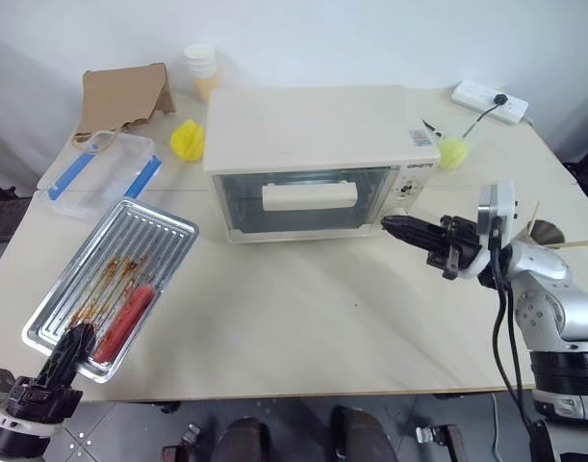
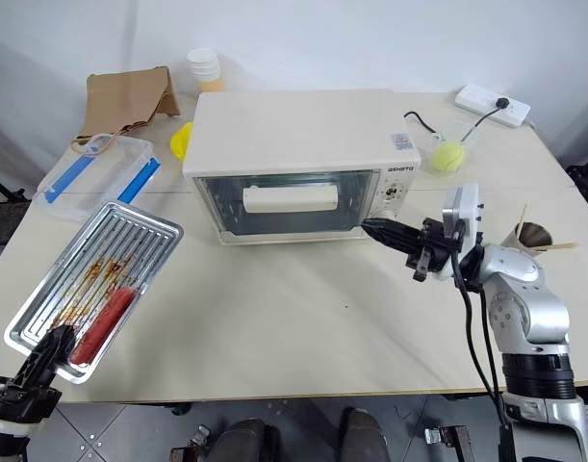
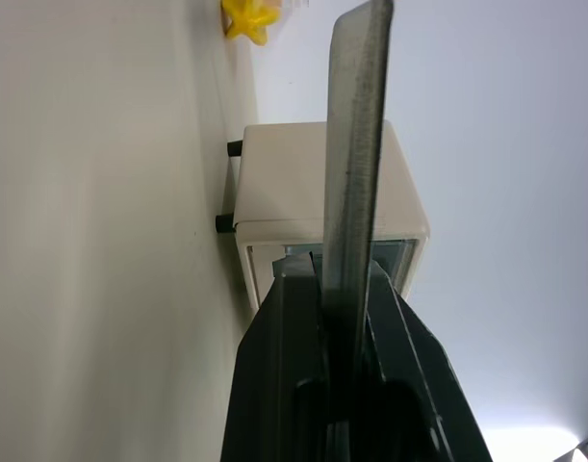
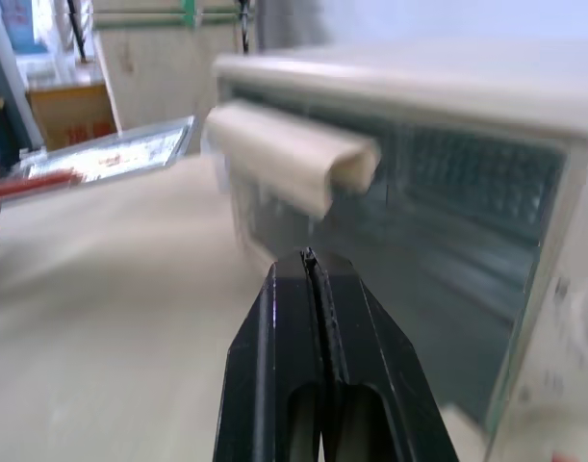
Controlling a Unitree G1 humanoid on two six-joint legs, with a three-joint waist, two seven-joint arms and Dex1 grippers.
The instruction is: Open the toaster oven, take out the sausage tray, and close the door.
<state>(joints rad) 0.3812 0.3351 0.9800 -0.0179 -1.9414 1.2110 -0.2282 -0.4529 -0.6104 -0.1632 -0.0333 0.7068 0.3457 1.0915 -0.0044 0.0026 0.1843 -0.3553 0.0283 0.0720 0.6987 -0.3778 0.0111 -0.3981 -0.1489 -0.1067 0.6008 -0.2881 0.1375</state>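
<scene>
My left gripper [image 1: 74, 339] clamped on near rim of sausage tray [image 1: 130, 252] held above table [image 1: 303, 318] left of toaster oven [image 1: 313, 159], door [image 1: 308, 200] closed, my right gripper [image 1: 390, 225] pinched empty beside its lower right corner

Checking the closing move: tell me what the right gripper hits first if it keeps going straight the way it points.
Most likely the door of the toaster oven: the right gripper, jaws shut, points at the glass below the handle. Depth is unclear.

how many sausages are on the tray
1. A single red sausage lies at the near end of the sausage tray, beside the left tool. The rest holds browned bits; the tool may hide something.
</scene>
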